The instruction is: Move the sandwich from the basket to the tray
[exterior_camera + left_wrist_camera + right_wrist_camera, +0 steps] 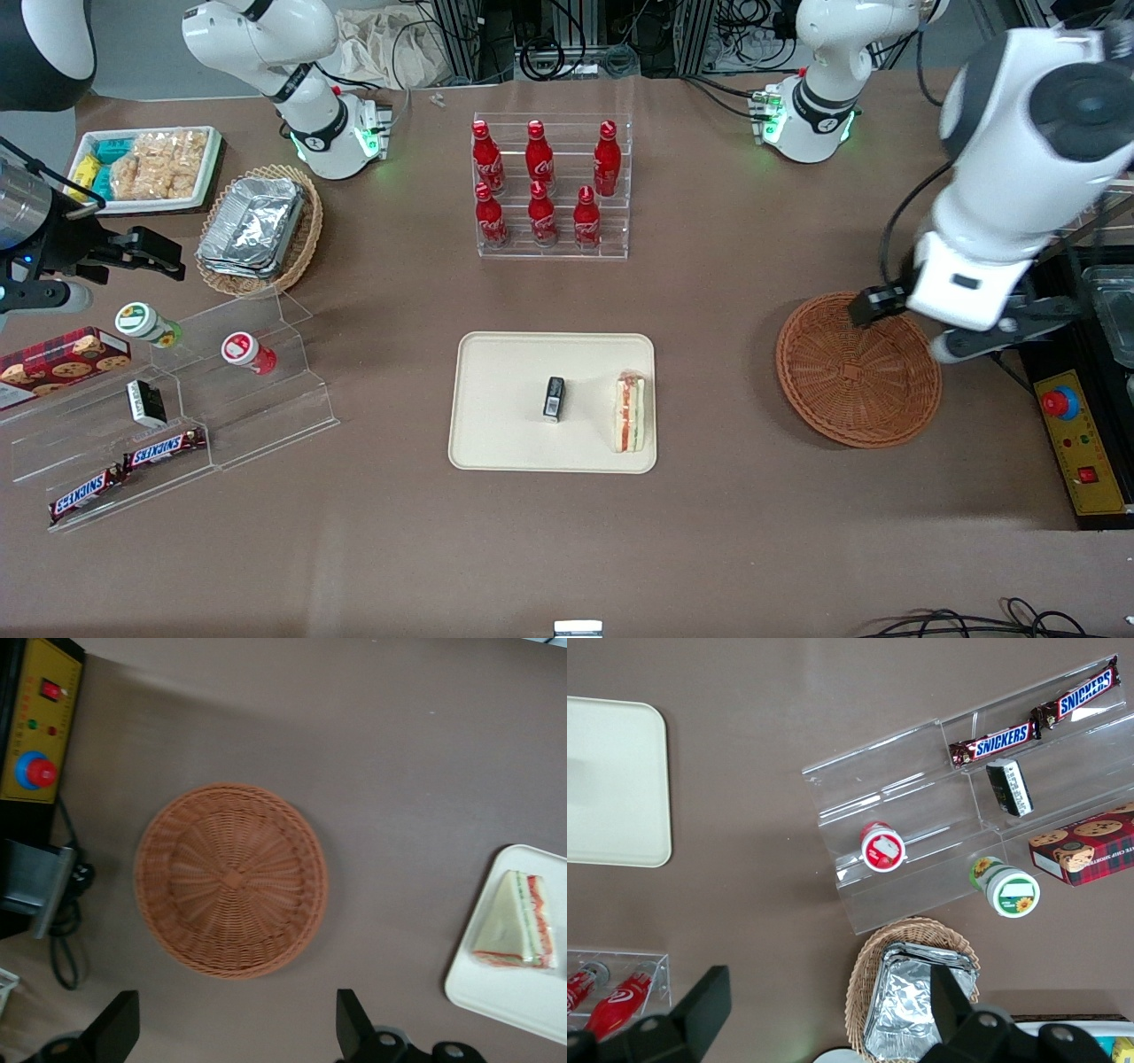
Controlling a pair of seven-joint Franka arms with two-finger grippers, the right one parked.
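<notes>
Front view: a brown desk (753, 292) before a rack of cabling. One cream tray (496, 416) lies near the middle of the desk, closer to the camera-side edge; on it rest one sandwich (630, 412), lying along the tray's rim toward the working arm's end, and one small dark packet (554, 398) at the tray's centre, the two apart. One reddish wicker basket (850, 390) sits toward the working arm's end, holding nothing. The left arm's hand (873, 306) hangs above the basket's rim farthest from the camera. Six red cola bottles (539, 182) stand in a clear tiered rack (554, 248) nearer the robot-side edge. Toward the parked arm's end: one paler basket of foil containers (257, 226), one white snack tray (205, 177), two Snickers bars (164, 449), two small capped tubs (149, 323), one biscuit box (62, 356).

Left wrist view: the empty basket (232, 881) lies directly under the hand (235, 1032), whose two fingers (353, 1020) stand wide apart and hold nothing. The sandwich (516, 923) lies inside the tray (523, 1001), well apart from the basket.

Right wrist view: one tray corner (620, 788), the clear stepped stand (921, 828) and the foil containers (917, 1014).

Judgement: the placing step is done; the sandwich lies on the tray and nothing remains to be placed.
</notes>
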